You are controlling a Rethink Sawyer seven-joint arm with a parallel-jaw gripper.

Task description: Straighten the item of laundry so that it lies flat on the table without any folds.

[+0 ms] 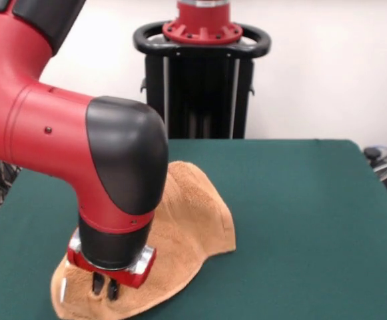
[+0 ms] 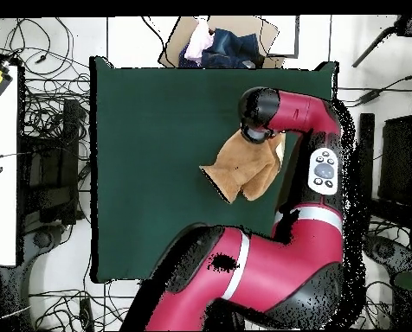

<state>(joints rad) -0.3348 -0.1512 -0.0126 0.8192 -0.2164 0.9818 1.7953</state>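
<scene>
- While the gripper [image 1: 106, 287] stands over the near end of the towel [image 1: 193, 223], its two dark fingertips [image 1: 98, 285] sit close together and press into the terry pile; whether any cloth is pinched between them I cannot tell from either view.
- That towel lies bunched on the green table [image 1: 300, 220], on the side of the table where the arm [image 1: 60, 133] reaches down, with its far part humped up into a ridge instead of lying flat.
- A small white tag [image 1: 62, 291] shows on the towel's edge just beside the gripper.
- Seen from overhead, the towel [image 2: 241, 173] is a crumpled, roughly triangular heap with one corner pointing toward the table's middle, and the arm's wrist covers its other end.
- By my reading, the step in hand is taking hold of, or pinning, one end of the towel, and the flattening itself is hardly begun.
- Next, the move probably calls for a firm pinch on that end and a low drag away from the hump, so the folded part pulls out across open felt.
</scene>
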